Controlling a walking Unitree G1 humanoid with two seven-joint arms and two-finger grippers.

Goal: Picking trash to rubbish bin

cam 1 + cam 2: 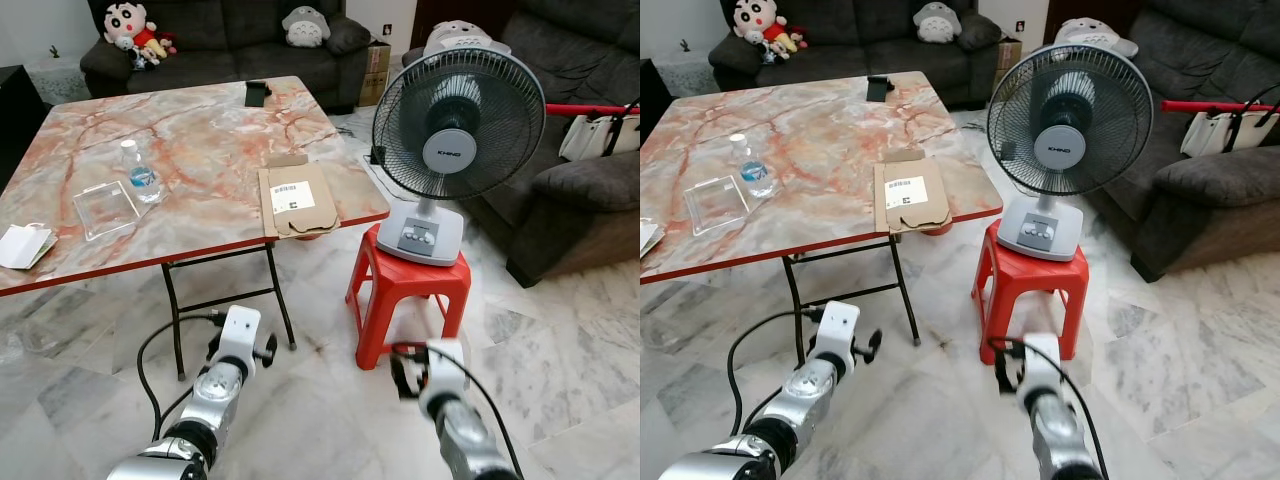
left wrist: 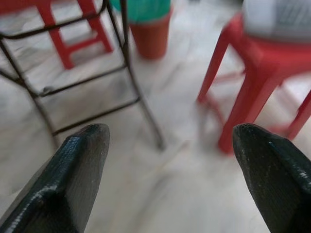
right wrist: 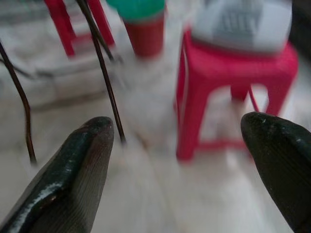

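Observation:
On the marble table [image 1: 200, 130] lie a flattened cardboard box [image 1: 297, 198], a clear plastic bottle [image 1: 140, 172], a clear plastic tray [image 1: 104, 208] and a white packet [image 1: 22, 245] at the left edge. A red bin with a green liner [image 2: 146, 24] stands on the floor under the table's far side; it is also in the right wrist view [image 3: 142, 23]. My left gripper [image 2: 170, 131] is open and holds nothing, low over the floor and facing the table legs. My right gripper [image 3: 177, 121] is open too, facing the red stool. Both arms [image 1: 225, 375] [image 1: 445, 390] are held low in front of me.
A grey fan [image 1: 455, 130] stands on a red plastic stool [image 1: 405, 290] right of the table. The folding table's black legs [image 1: 280, 300] are ahead. Dark sofas [image 1: 230, 40] line the back and right. A black device [image 1: 257, 92] lies on the table's far side.

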